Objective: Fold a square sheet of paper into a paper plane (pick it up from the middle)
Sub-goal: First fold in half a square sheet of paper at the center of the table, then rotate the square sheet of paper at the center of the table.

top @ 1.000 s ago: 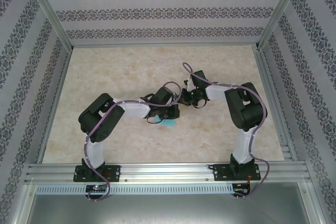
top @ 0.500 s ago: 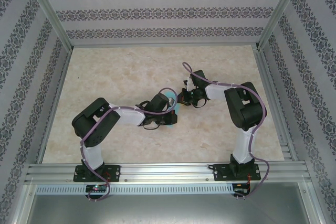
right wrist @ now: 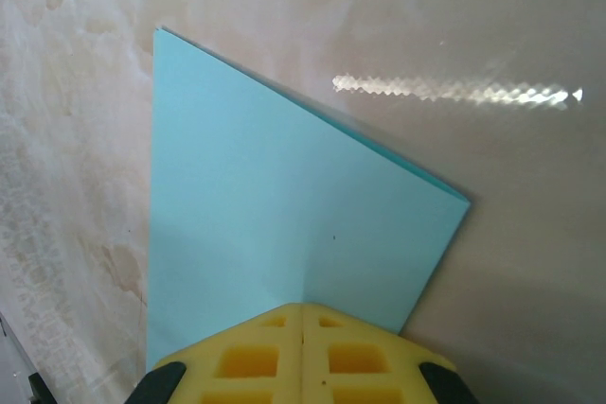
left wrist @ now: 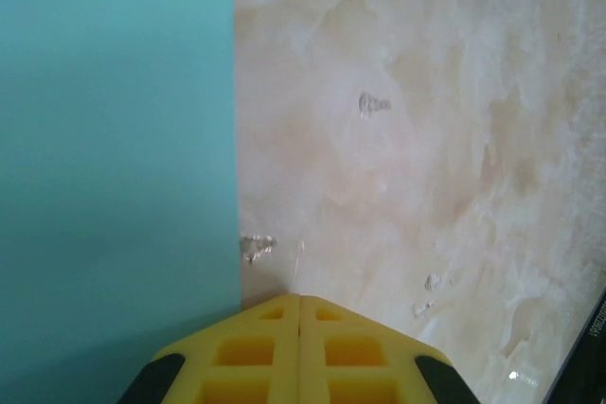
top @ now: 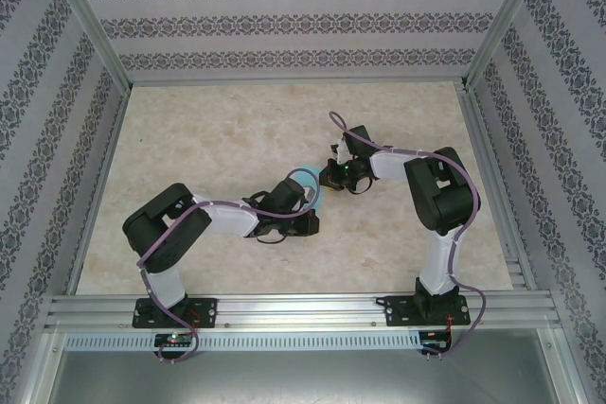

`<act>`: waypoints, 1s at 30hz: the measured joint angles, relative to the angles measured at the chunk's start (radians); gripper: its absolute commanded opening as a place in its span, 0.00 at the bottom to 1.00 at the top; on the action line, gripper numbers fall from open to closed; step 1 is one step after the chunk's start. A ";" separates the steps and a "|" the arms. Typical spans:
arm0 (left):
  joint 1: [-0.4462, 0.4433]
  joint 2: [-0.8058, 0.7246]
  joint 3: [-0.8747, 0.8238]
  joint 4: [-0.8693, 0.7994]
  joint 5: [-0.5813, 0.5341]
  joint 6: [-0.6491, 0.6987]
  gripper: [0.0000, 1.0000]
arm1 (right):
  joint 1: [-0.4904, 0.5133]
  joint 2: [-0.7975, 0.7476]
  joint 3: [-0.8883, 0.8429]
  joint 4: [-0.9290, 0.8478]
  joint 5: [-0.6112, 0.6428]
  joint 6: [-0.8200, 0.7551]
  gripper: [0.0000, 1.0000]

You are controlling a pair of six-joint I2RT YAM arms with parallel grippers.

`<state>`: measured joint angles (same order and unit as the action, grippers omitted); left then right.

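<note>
Top external: the turquoise paper (top: 311,188) lies mid-table between the two wrists. Left wrist: the left claw (left wrist: 300,305) is pinched together, its tip just beside the paper's straight edge. Right wrist: the right claw (right wrist: 303,309) is pinched together over the folded paper's near edge.

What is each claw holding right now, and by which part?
Left claw: nothing, shut beside the thin turquoise paper sheet. Right claw: shut at the sheet's near edge; pinching or only pressing it cannot be told.
</note>
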<state>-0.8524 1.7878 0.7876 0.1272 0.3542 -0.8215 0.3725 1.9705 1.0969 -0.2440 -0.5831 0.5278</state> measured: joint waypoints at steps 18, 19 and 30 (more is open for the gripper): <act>0.143 -0.341 0.085 -0.347 -0.146 -0.045 0.64 | 0.101 -0.070 0.109 -0.116 0.132 -0.018 0.07; 0.177 -0.364 0.071 -0.363 -0.156 -0.051 0.67 | 0.122 -0.072 0.116 -0.119 0.148 -0.008 0.07; 0.412 -0.457 -0.095 -0.475 -0.169 -0.077 0.95 | 0.269 -0.003 0.207 -0.235 0.329 0.041 0.21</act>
<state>-0.4404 1.3312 0.6930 -0.3481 0.1852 -0.8989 0.6418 1.9671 1.3037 -0.4793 -0.2539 0.5686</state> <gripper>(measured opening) 0.923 0.185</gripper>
